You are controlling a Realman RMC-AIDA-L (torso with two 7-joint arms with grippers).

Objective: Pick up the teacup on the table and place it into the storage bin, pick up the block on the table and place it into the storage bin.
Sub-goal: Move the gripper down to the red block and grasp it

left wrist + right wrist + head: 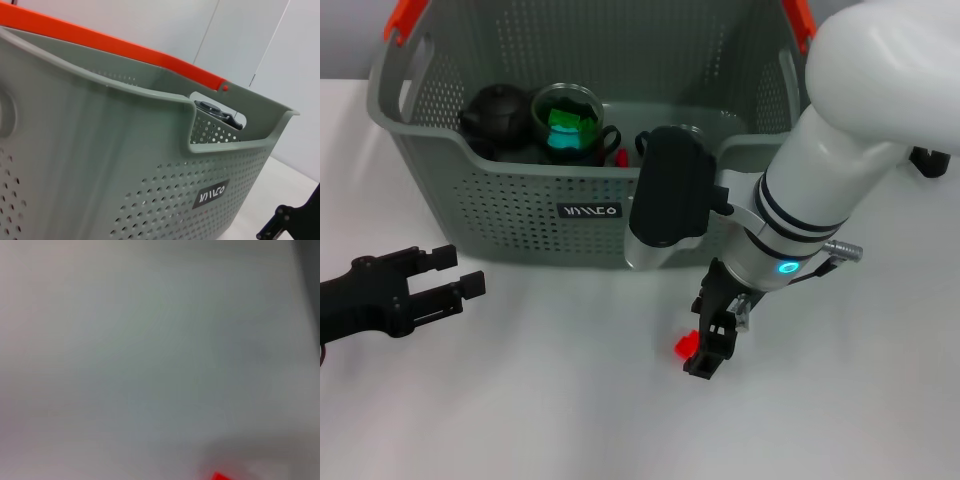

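The storage bin (520, 190) stands at the back of the white table, and its perforated wall (125, 165) fills the left wrist view. Inside it sit a dark teacup (565, 120) with something green in it, a black teapot (495, 115), and a second dark cup (680, 130) half hidden by my right wrist. A small red block (684, 346) lies on the table in front of the bin. My right gripper (710, 345) points down right against the block. The block shows as a red corner (217, 476) in the right wrist view. My left gripper (460, 272) rests open and empty at the left.
The bin has orange handle ends (405, 20) and a black label (590, 211) on its front wall. A black object (930, 160) lies at the right edge behind my right arm. Bare white table stretches between the two grippers and along the front.
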